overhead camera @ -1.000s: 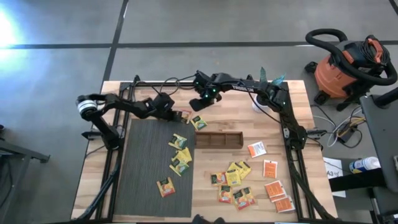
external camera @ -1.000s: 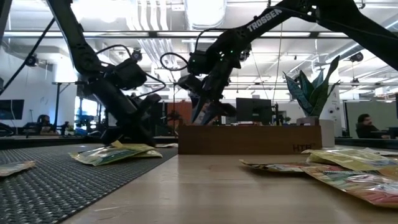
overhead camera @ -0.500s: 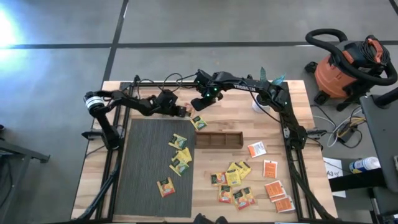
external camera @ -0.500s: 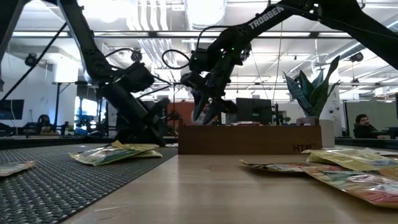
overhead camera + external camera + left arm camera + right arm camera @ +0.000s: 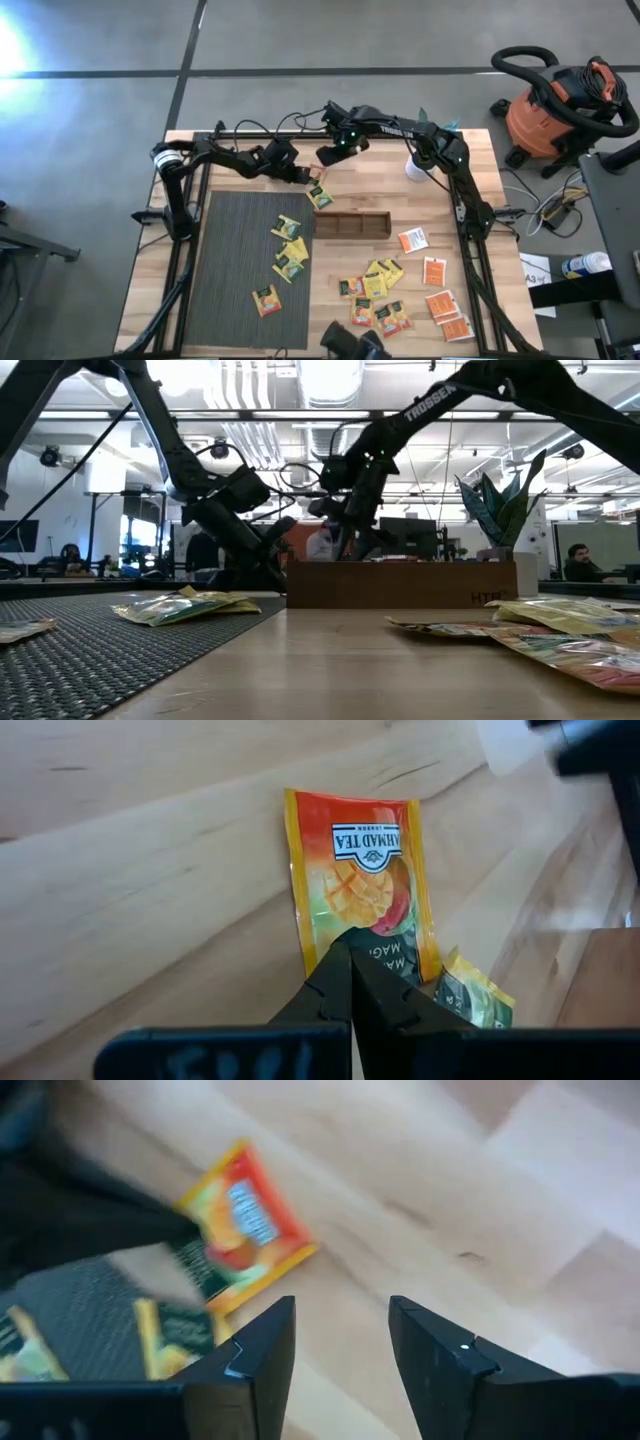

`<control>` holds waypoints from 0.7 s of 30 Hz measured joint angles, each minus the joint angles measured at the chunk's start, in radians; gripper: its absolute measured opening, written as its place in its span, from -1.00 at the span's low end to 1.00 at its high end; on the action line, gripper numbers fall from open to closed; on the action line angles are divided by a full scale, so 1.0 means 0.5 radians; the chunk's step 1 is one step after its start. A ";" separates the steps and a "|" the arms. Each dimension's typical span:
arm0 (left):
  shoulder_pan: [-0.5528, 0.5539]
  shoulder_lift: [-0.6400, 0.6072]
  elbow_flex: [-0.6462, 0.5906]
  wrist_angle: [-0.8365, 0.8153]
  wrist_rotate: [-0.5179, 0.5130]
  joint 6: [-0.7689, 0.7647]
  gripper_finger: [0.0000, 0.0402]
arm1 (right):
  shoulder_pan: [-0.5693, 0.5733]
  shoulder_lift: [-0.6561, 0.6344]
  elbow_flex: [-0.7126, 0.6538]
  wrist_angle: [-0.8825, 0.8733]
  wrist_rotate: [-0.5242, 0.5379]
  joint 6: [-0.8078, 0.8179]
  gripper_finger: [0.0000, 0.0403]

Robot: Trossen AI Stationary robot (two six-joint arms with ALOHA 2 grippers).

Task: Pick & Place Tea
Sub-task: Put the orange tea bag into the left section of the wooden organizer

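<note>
Your left tool [image 5: 350, 952] is pinched shut on the orange sachet [image 5: 362, 880], which is held just off the worktop [image 5: 400, 290] in the upper middle of the high view, just above the wooden tray [image 5: 350, 225]. Your right tool [image 5: 340, 1342] hangs near it with its fingers partly open, holding nothing. The grip catches only the sachet's edge, so it may slip free when carried. A yellow sachet [image 5: 475, 1000] lies just beside it and could get dragged along. Watch that the two arms don't collide
</note>
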 joint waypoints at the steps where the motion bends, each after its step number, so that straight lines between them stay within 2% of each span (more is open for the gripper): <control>1: 0.000 0.000 -0.001 0.006 -0.002 -0.012 -1.00 | -0.023 0.006 0.000 0.000 -0.025 0.001 -0.20; 11: -0.002 0.055 0.077 0.008 -0.024 -0.137 -1.00 | -0.095 0.144 -0.001 0.047 -0.297 0.009 -0.21; 21: -0.022 0.069 0.179 -0.039 0.077 -0.099 -1.00 | -0.096 0.183 -0.002 0.232 -0.289 0.016 -0.22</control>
